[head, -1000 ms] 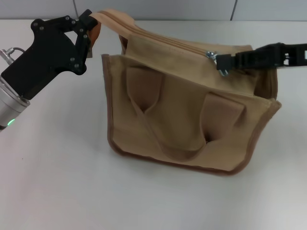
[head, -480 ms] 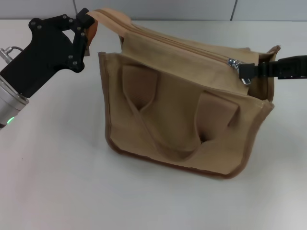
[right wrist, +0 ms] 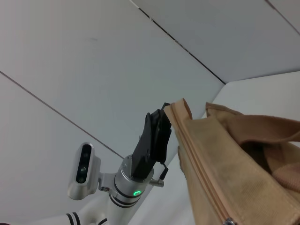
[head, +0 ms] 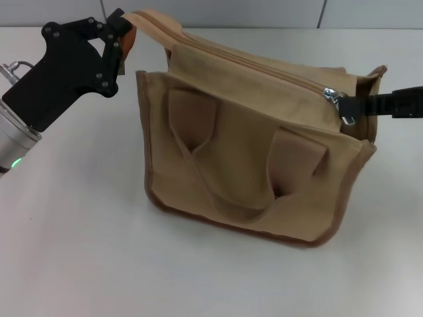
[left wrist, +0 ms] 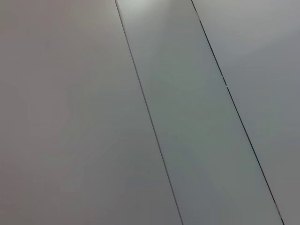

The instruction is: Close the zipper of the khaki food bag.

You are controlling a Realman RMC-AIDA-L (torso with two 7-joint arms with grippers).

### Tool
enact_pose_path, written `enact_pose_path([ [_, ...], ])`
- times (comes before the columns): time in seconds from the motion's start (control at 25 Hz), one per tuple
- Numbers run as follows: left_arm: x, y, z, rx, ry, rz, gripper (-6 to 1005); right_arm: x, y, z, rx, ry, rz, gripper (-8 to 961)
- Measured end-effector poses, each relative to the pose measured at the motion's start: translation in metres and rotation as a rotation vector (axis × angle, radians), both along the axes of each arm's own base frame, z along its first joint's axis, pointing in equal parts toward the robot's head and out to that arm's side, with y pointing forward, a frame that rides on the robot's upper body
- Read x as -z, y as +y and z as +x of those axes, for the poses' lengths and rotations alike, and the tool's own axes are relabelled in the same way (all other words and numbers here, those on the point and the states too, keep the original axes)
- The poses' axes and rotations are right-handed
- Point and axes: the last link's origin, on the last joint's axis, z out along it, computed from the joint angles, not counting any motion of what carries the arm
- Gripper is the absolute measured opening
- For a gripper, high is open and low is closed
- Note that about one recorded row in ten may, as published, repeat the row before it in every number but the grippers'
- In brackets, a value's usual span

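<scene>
The khaki bag (head: 251, 152) stands upright on the white tabletop (head: 79, 251). The left claw (head: 117, 30) pinches the raised end of the bag's top at its far left corner. The right claw (head: 350, 105) pinches the zipper pull (head: 332, 96) near the bag's right end.

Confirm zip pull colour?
Shiny silver metal pull, against the khaki bag. Head view shows it best.

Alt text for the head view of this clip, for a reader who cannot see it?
A boxy tan canvas bag stands on a white table. The black right gripper pinches the silver zipper pull near its right end, while the black left gripper grips its raised left tip.
</scene>
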Motion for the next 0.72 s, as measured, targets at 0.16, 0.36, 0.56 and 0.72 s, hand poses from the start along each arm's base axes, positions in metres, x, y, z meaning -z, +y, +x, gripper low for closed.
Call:
enact_pose_path([
  [0.16, 0.0000, 0.0002, 0.0001, 0.000, 0.000, 0.000, 86, -0.0009, -0.0009, 0.0013, 0.003, 0.001, 0.001, 135],
  [0.36, 0.0003, 0.0003, 0.0005, 0.002, 0.001, -0.001, 88, -0.0066, -0.0009, 0.0046, 0.021, 0.029, 0.018, 144],
  [0.56, 0.0016, -0.0003, 0.0006, 0.002, 0.001, -0.008, 90, -0.0039, -0.0013, 0.0059, 0.025, 0.051, -0.002, 153],
  [0.72, 0.0027, -0.0009, 0.0009, 0.002, -0.003, -0.012, 92, -0.0026, -0.0023, 0.0049, 0.019, 0.054, -0.012, 160],
])
